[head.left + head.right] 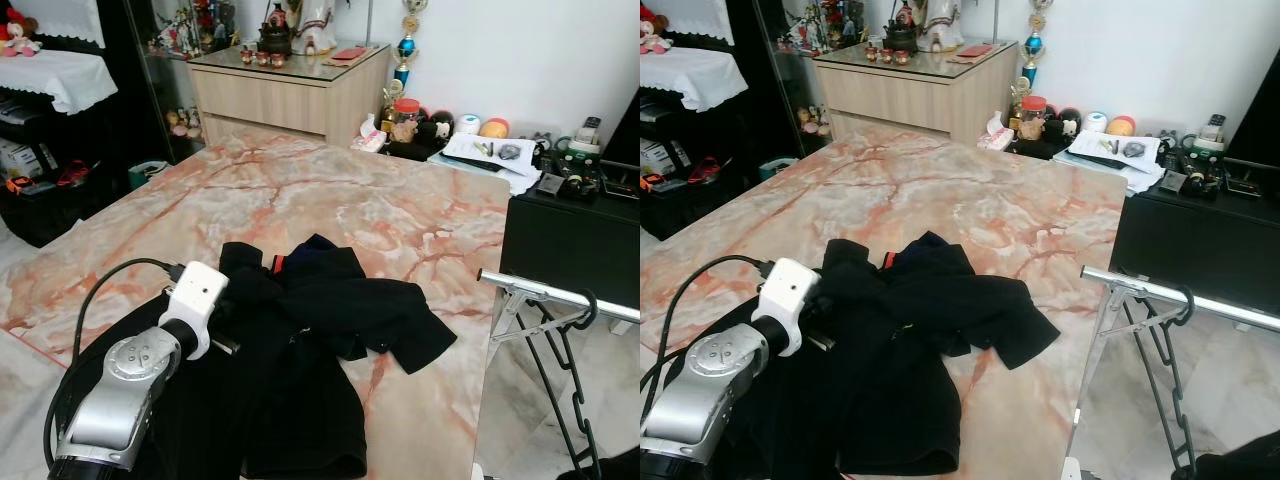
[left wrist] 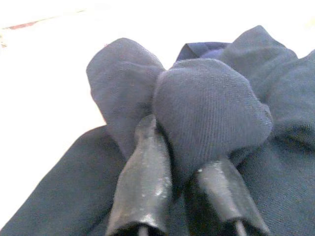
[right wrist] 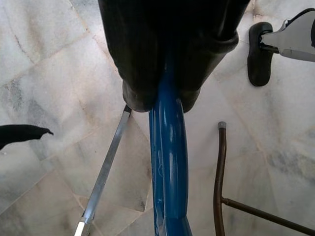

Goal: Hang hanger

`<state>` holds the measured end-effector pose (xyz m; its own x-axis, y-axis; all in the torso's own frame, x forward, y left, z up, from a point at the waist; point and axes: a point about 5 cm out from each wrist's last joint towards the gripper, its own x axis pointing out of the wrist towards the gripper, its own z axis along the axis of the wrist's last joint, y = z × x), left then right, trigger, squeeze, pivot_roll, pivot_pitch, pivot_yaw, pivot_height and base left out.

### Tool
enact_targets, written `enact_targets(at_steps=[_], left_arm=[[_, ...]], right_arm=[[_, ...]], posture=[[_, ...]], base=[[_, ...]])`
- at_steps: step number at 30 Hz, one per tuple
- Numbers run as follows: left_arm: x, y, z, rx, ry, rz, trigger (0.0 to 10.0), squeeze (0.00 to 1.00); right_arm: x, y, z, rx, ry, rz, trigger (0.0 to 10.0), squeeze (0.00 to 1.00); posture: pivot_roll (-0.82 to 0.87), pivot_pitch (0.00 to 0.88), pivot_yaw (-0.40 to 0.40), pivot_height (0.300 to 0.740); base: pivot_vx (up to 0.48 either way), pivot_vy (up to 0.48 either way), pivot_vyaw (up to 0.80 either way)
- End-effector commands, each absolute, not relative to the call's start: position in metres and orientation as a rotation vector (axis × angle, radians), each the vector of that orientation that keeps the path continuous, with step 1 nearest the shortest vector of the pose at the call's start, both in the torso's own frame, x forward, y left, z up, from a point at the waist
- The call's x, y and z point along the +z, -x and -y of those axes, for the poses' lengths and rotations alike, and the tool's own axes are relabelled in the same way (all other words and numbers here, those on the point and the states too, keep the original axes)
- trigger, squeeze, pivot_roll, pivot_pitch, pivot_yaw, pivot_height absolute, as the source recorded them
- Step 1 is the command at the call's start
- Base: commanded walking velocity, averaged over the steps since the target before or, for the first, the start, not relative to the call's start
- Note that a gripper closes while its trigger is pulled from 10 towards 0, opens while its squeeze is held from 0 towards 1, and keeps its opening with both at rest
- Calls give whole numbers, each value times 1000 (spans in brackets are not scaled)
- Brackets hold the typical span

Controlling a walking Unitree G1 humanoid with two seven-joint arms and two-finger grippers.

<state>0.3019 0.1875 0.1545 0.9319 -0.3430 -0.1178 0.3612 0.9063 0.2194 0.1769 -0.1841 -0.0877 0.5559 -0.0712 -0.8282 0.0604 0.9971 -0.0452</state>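
Observation:
A black garment (image 1: pixel 320 330) lies crumpled on the marble table (image 1: pixel 300 190). My left gripper (image 2: pixel 179 147) is shut on a fold of its dark fabric near the table's front left; the silver left arm (image 1: pixel 130 390) reaches in from below. To the right of the table stands a silver rack rail (image 1: pixel 540 292), and a dark hanger (image 1: pixel 591 302) has its hook over it and hangs steeply down. In the right wrist view my right gripper (image 3: pixel 167 98) is shut on a blue hanger bar (image 3: pixel 170 172) above the marble floor.
A wooden dresser (image 1: pixel 290 90) stands behind the table. A black low cabinet (image 1: pixel 570 240) with clutter on top is at the right. Dark shelves fill the left. Near the right gripper are the rack's wheel (image 3: pixel 258 54), a brown rod (image 3: pixel 219 182) and a silver strut (image 3: pixel 103 177).

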Motion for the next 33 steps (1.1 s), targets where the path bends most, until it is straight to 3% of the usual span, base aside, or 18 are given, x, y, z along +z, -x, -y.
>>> enact_targets(at_steps=[1, 16, 21, 23, 33], left_arm=[[153, -293, -193, -359, -240, -94, 10000, 1000], [171, -242, -207, -399, -288, -80, 10000, 1000], [181, -240, -236, -149, -268, -19, 10000, 1000], [187, -241, -252, 46, -215, 36, 10000, 0], [183, -239, -240, 28, -194, 51, 10000, 0]], right_arm=[[-90, -174, 178, -72, -11, -982, 10000, 0], [-89, -174, 181, -74, -4, -984, 10000, 0], [-89, -175, 182, -76, 0, -984, 10000, 0], [-89, -175, 183, -74, 3, -984, 10000, 0], [-88, -176, 185, -103, -15, -982, 10000, 0]], posture=[[245, 0, 37, 740], [258, 0, 25, 740], [269, 0, 19, 740], [272, 0, 11, 740], [261, 0, 6, 740]], base=[[0, 0, 0], [0, 0, 0], [0, 0, 0], [0, 0, 0], [0, 0, 0]])
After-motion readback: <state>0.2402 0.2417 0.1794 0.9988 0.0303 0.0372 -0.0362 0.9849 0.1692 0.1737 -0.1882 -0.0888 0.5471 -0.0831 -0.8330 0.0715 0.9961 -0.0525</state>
